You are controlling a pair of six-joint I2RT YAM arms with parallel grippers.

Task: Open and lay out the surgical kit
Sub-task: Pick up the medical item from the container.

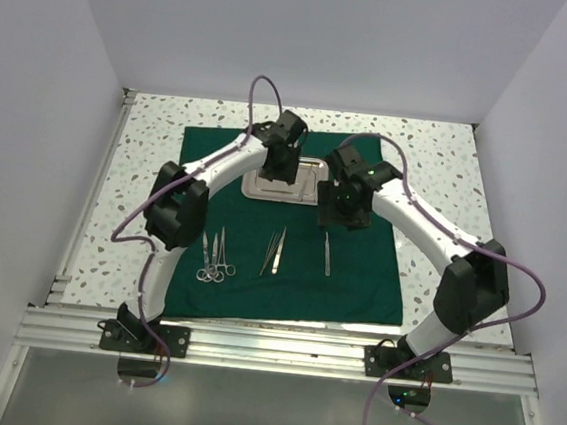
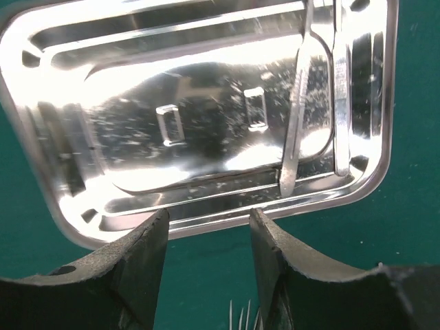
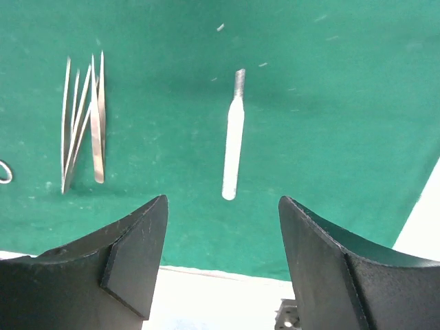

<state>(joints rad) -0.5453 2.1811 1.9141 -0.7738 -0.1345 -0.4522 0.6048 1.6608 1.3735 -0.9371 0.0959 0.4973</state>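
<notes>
Left wrist shows left gripper [image 2: 208,218] parted above steel tray [image 2: 206,103]; right gripper [image 3: 223,206] parted above cloth [image 3: 344,103].

Surface: the table [image 1: 148,134] was a white speckled top with walls on three sides.
Lying on it: the cloth wrap [image 1: 363,275], dark green, was spread flat.
Bare margins: speckled top showed left of, right of and behind the cloth wrap; a thin strip ran along its near edge.
</notes>
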